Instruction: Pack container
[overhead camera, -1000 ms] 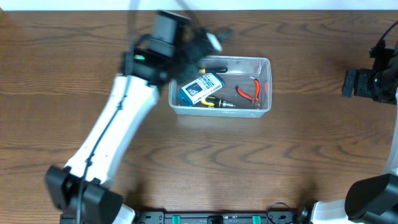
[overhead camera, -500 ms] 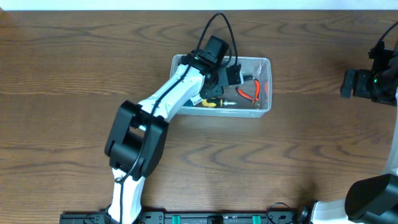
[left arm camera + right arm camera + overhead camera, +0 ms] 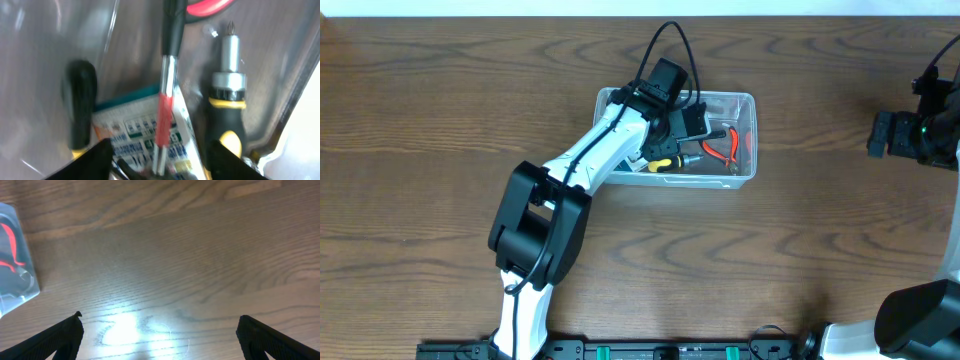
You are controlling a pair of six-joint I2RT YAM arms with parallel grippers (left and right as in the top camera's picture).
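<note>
Container (image 3: 720,94): likely light, slick, flexible plastic; take it by the rim. Your left gripper (image 3: 159,152) stands parted inside it; right gripper (image 3: 160,330) wide, empty.

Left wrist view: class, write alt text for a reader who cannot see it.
Inside the clear plastic tub, a thin metal-shafted tool with a red band lies over a blue-and-white box, between the open fingers of the left gripper. A black-and-yellow bit screwdriver lies alongside.
</note>
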